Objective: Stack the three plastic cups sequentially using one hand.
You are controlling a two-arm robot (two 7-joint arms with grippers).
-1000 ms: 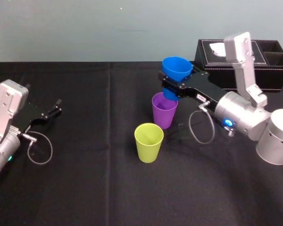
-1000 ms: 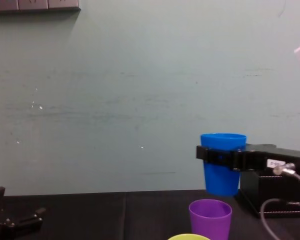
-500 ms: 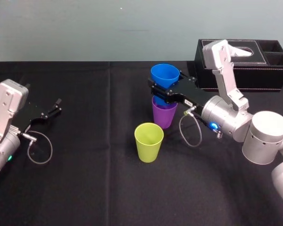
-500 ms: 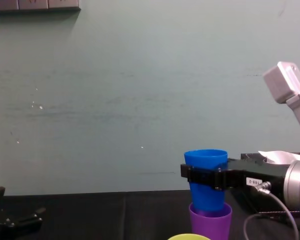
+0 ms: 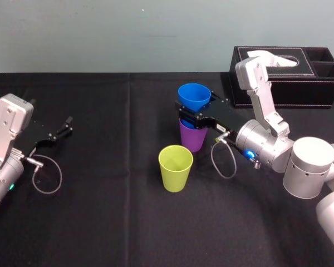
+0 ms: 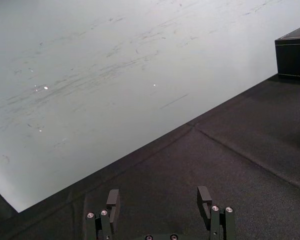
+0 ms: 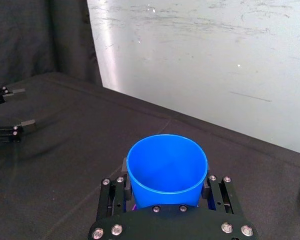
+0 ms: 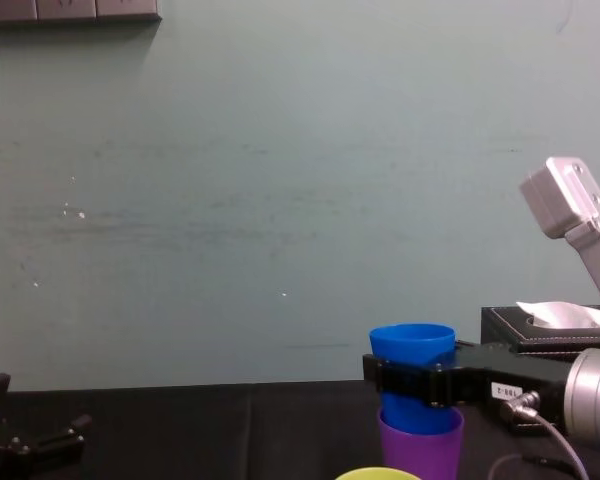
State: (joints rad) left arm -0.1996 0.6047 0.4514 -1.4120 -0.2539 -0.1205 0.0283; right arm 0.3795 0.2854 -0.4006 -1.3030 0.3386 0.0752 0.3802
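Press blue cup (image 5: 193, 94), clamped in right gripper (image 5: 196, 112), straight down into purple cup (image 5: 192, 138). Release once seated; leave left gripper (image 5: 65, 127), fingers apart, parked.

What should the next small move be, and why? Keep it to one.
Probably lower the right end effector to seat the blue cup: it is only partway into the purple cup, gripped just above that rim. The green cup stands apart, nearer the robot. The left end effector is parked at the left, open.
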